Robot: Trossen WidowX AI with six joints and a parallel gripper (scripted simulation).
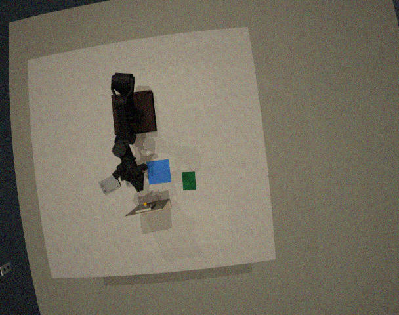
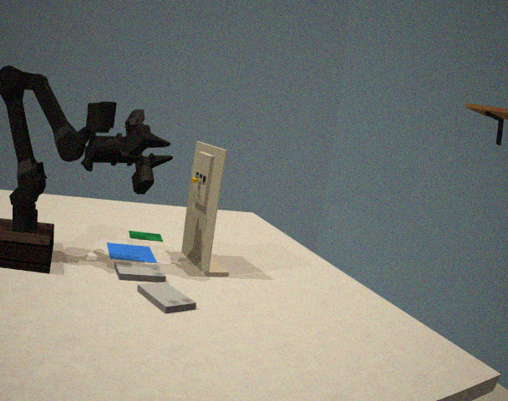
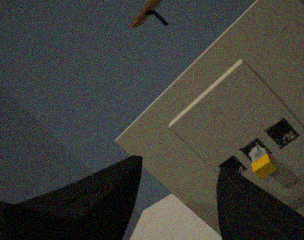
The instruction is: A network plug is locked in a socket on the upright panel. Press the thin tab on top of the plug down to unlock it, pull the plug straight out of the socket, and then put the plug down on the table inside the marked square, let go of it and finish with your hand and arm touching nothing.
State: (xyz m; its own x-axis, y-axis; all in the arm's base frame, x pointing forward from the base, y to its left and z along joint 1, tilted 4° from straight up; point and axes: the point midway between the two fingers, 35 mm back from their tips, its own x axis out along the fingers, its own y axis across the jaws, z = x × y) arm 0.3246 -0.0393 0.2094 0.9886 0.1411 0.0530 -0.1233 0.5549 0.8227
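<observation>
1. The step in hand is the approach: the end effector (image 2: 167, 150) hangs in the air short of the upright panel (image 2: 210, 224), touching nothing, its fingers partly closed to a narrowish gap with nothing between them.
2. The plug (image 3: 263, 164), yellow, sits in a socket high on the panel face, between two other, dark sockets (image 3: 283, 132); it is not yet unlocked.
3. The plug's long axis appears to run level, straight out from the panel face toward the arm; its tab is too small to make out.
4. Next, I judge, the fingers must line up with the plug, rolled so one comes down on its top, then press and pull straight back.
5. The blue square (image 2: 131, 252) lies on the worktop (image 2: 288, 345) near the panel's foot.
</observation>
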